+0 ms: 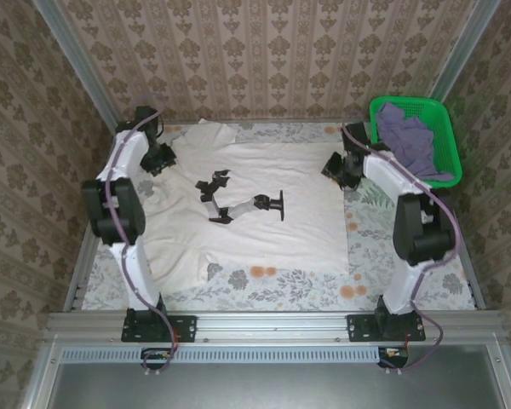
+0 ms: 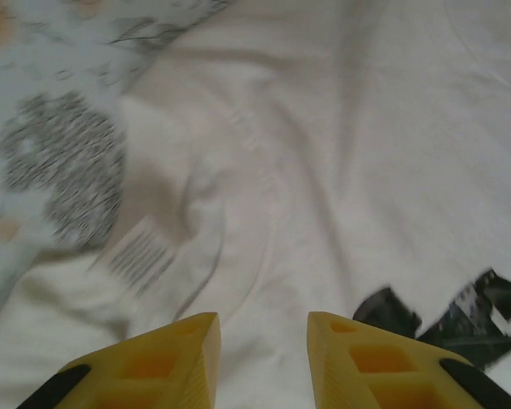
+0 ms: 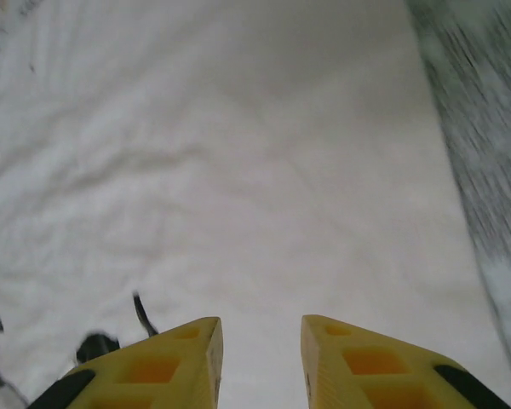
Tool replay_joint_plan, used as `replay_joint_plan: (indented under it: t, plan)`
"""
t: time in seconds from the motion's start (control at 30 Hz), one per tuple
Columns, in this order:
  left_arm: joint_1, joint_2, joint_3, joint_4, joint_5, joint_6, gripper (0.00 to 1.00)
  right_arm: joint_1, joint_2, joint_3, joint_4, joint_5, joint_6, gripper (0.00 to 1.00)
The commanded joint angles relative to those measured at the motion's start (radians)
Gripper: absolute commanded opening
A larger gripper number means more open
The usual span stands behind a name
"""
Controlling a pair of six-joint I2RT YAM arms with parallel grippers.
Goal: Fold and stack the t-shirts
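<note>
- From above: the cream-white t-shirt (image 1: 272, 170) lies spread flat on the bench (image 1: 384, 267), black print (image 1: 238, 204) facing up. The lavender t-shirt (image 1: 404, 136) sits bunched in the green basket (image 1: 450, 145) at the far right corner. The left claw (image 1: 162, 160) is at the cream shirt's far left edge and the right claw (image 1: 336, 166) at its far right edge.
- Left wrist: the yellow fingers (image 2: 187, 349) stand partly apart with nothing between them, over cream cloth.
- Right wrist: the fingers (image 3: 358, 358) are partly apart and empty, over plain cream cloth.

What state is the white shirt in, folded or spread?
Spread. The white shirt lies open across the table, black print facing up, a sleeve out at the far left.
</note>
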Motion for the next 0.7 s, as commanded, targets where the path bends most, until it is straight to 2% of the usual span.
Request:
replay_joint_plan:
  t: [0.0, 0.13, 0.27, 0.43, 0.6, 0.67]
  plan:
    - [0.019, 0.141, 0.189, -0.119, 0.050, 0.062, 0.32, 0.000, 0.179, 0.215, -0.115, 0.053, -0.077, 0.30]
    - [0.048, 0.283, 0.327, -0.174, 0.022, 0.059, 0.33, -0.001, 0.389, 0.477, -0.215, 0.064, -0.097, 0.30]
    - [0.092, 0.341, 0.342, -0.201, -0.042, 0.043, 0.34, -0.004, 0.544, 0.648, -0.298, 0.070, -0.104, 0.30]
    - [0.127, 0.382, 0.352, -0.166, -0.018, 0.049, 0.36, -0.025, 0.647, 0.782, -0.357, 0.071, -0.094, 0.30]
    - [0.129, 0.449, 0.450, -0.135, 0.002, 0.055, 0.39, -0.057, 0.717, 0.908, -0.396, 0.065, -0.080, 0.32]
    - [0.133, 0.484, 0.511, -0.138, 0.008, 0.050, 0.41, -0.066, 0.770, 1.022, -0.450, 0.067, -0.092, 0.34]
